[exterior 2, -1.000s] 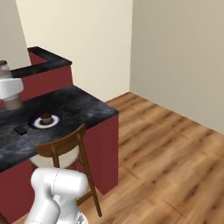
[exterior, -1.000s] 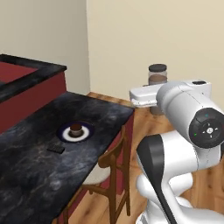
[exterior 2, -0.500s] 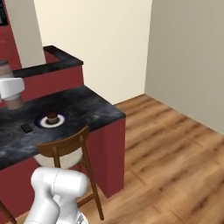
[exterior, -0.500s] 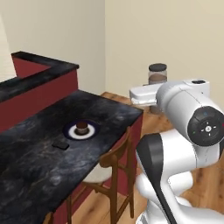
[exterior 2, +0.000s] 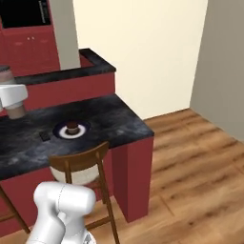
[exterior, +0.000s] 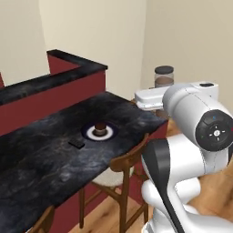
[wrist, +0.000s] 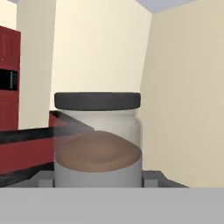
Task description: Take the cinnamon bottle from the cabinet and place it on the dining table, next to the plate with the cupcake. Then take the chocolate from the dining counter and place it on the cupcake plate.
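bottle: the cinnamon bottle [exterior: 164, 78] sits between the jaws of the gripper [wrist: 98, 181], carried in the air close to the robot, on the near side of the worktop [exterior: 54, 145], well apart from the plate [exterior: 99, 132].
jaws: closed on the bottle's lower body; in the hand view the glass spans the gap from one tip to the other.
axis: long axis vertical, dark lid [wrist: 97, 100] up, brown powder settled in the lower half; the bottle stands upright in the grip.
step in hand: judged to be the carry to the worktop, the set-down not yet begun.
how to do it well: keep the hand level so the bottle stays upright, bring it over the worktop just beside the plate, not above the cupcake [exterior: 100, 127], and lower until the base rests flat before letting go.
clearance: the chocolate [exterior: 76, 144] lies near the plate on the side toward the base, so the far or right side of the plate looks the freer spot.
chair: a wooden chair [exterior: 127, 164] stands tucked under the worktop edge, below the likely path.
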